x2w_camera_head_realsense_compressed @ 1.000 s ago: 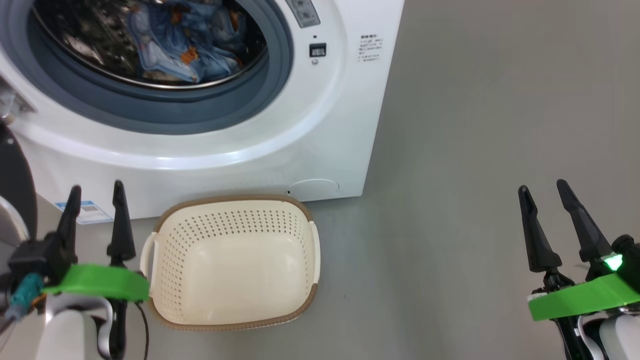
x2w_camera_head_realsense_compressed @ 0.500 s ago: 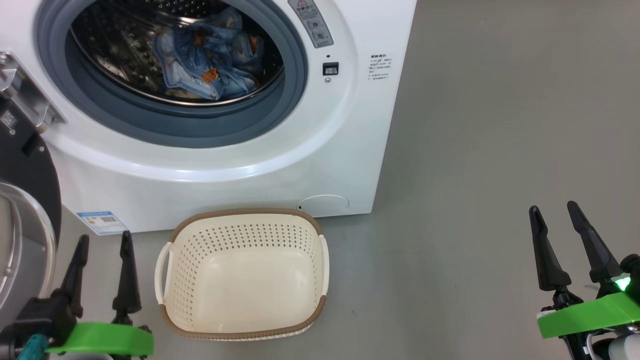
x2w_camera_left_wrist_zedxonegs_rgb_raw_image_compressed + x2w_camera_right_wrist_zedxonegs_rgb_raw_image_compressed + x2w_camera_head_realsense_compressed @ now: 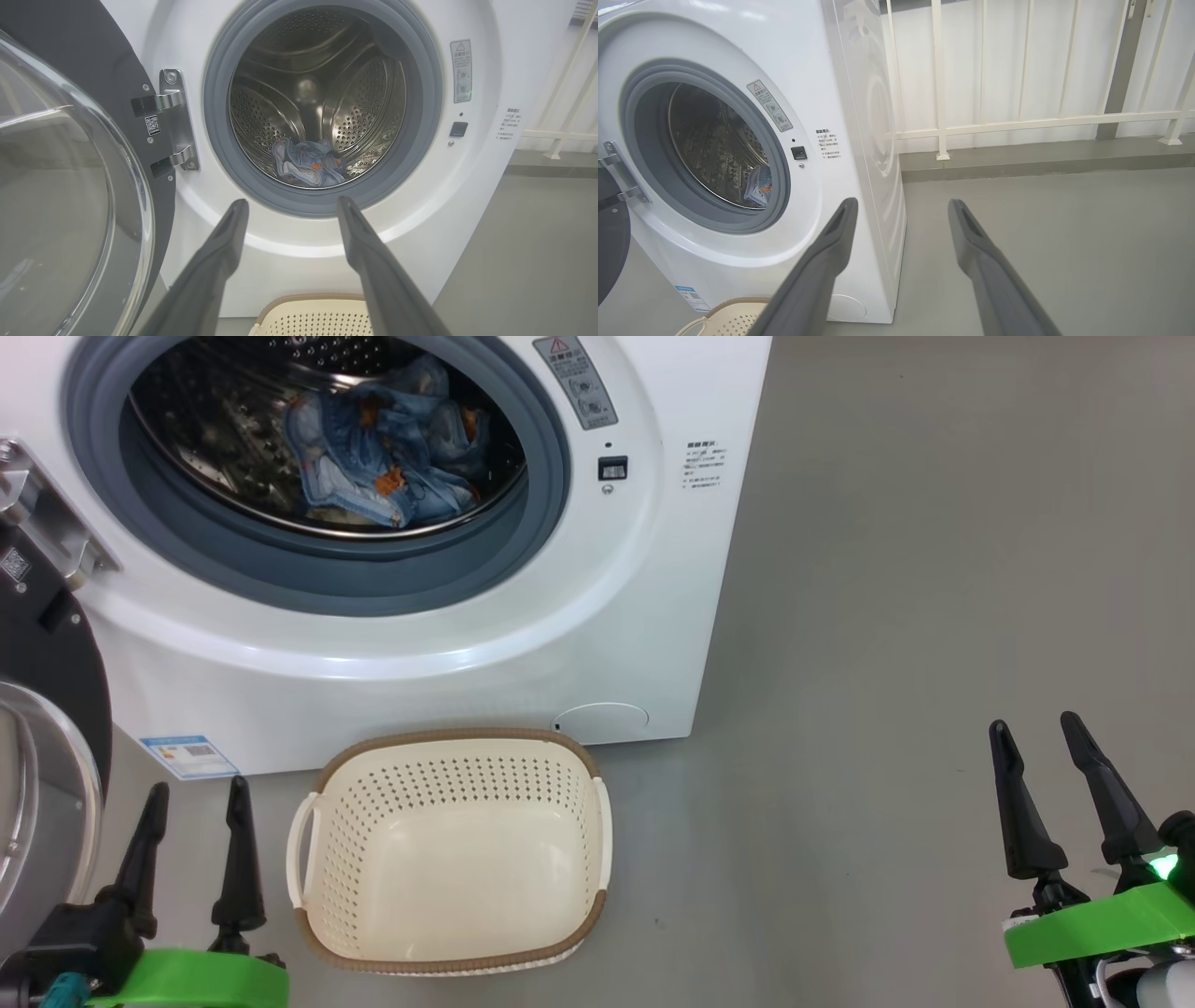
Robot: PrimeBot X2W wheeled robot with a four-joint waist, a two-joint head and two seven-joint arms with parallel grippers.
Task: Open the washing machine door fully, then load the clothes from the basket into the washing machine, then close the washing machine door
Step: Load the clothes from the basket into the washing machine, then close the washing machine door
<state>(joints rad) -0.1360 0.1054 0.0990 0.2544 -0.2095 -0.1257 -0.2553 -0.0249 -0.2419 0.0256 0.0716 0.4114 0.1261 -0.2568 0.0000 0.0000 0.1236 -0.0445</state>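
Note:
The white washing machine (image 3: 597,616) stands with its door (image 3: 37,728) swung open to the left, its glass bowl (image 3: 56,210) large in the left wrist view. Light blue clothes (image 3: 383,457) with orange print lie inside the steel drum (image 3: 317,161). On the floor in front sits the cream basket (image 3: 448,849), with nothing in it. My left gripper (image 3: 198,789) is open just left of the basket, beside the door. My right gripper (image 3: 1036,726) is open far to the right over bare floor. Between the left fingers (image 3: 224,252) the drum opening shows.
Grey floor (image 3: 887,616) stretches to the right of the machine. In the right wrist view a white railing (image 3: 1017,123) on a low kerb runs behind the machine (image 3: 859,140). The door hinge (image 3: 175,121) sits on the machine's left side.
The head view has tilted up, so the machine and basket sit lower in the picture and both grippers show lower. In the last half second almost nothing shifted.

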